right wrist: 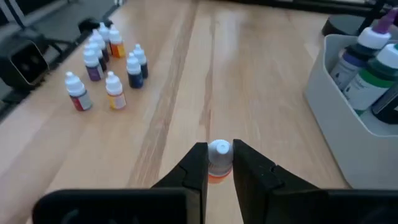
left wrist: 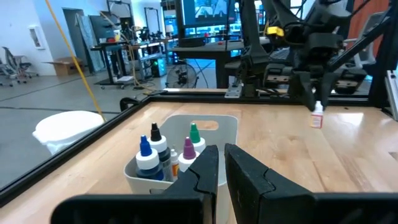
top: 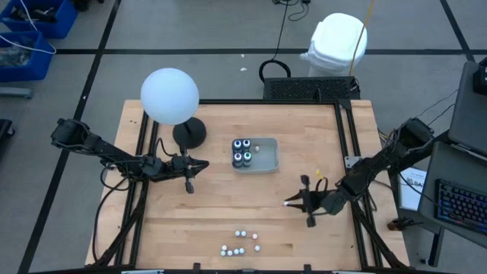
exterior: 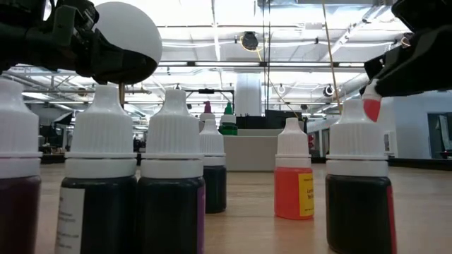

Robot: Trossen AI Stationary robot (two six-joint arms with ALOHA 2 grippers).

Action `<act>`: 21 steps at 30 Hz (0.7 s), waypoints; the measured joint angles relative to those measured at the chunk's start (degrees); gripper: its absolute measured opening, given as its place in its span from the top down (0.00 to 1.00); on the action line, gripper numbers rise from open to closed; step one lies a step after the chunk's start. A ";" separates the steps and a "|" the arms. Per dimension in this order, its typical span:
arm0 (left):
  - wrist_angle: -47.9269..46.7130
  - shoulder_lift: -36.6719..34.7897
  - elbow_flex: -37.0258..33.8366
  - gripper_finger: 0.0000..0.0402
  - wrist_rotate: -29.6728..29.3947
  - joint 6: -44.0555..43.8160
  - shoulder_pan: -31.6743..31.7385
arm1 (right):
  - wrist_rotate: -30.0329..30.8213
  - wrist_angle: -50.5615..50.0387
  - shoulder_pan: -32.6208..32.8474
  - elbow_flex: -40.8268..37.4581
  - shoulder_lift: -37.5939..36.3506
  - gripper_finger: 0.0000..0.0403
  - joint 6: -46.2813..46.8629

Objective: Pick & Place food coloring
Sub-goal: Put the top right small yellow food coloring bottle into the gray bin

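One tiny white-capped bottle with an orange-red body (right wrist: pixel 219 159) sits pinched between the right gripper's (right wrist: pixel 219 167) dark fingers, held above bare wooden table (top: pixel 213 205) — between the pale rectangular tray (top: pixel 266 161) and the remaining small bottles (top: pixel 240 243) near the front edge. Left gripper (left wrist: pixel 220 169) hovers beside the tray, fingers pressed together — empty.

A grey floor (top: pixel 190 30) crossed by dark lines is surrounding the wooden table (top: pixel 228 205); blue bins (top: pixel 30 30) are sitting at one corner, ceiling lights (exterior: pixel 212 32) glowing overhead.
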 joint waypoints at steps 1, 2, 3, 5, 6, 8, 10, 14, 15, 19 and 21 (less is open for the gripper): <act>-0.01 0.00 0.00 0.91 -0.01 -0.02 0.01 | 0.02 1.27 0.00 -1.00 -0.82 0.89 -0.15; 0.00 0.01 0.00 0.91 -0.02 -0.02 0.00 | 0.05 2.61 0.00 -2.08 -1.59 0.89 -0.58; 0.01 0.00 0.00 0.91 -0.01 -0.02 0.01 | 0.16 3.93 0.00 -3.21 -2.32 0.89 -1.17; -0.02 0.00 0.00 0.91 -0.02 -0.02 0.04 | 1.22 6.11 0.00 -5.36 -3.71 0.89 -1.47; 0.00 0.00 0.00 0.91 -0.02 -0.04 0.04 | 2.04 7.49 0.00 -6.31 -4.39 0.89 -1.35; -0.02 0.01 0.00 0.91 -0.02 -0.04 0.04 | 4.02 9.87 0.00 -8.08 -5.52 0.89 -1.15; -0.02 0.00 0.00 0.91 -0.01 -0.06 0.04 | 4.45 11.10 -0.01 -9.42 -6.03 0.89 -1.12; -0.02 0.00 0.00 0.91 -0.02 0.15 0.04 | 4.33 12.60 0.00 -10.51 -6.14 0.89 0.11; -0.02 0.00 0.00 0.91 -0.04 0.69 0.04 | 4.34 12.48 0.00 -10.58 -6.12 0.89 0.36; -0.02 0.00 0.00 0.91 -0.06 1.22 0.04 | 4.32 13.28 -0.01 -10.59 -6.12 0.89 0.17; -0.02 0.00 0.00 0.91 -0.06 0.81 0.04 | 4.26 15.32 -0.32 -10.61 -6.12 0.89 -1.05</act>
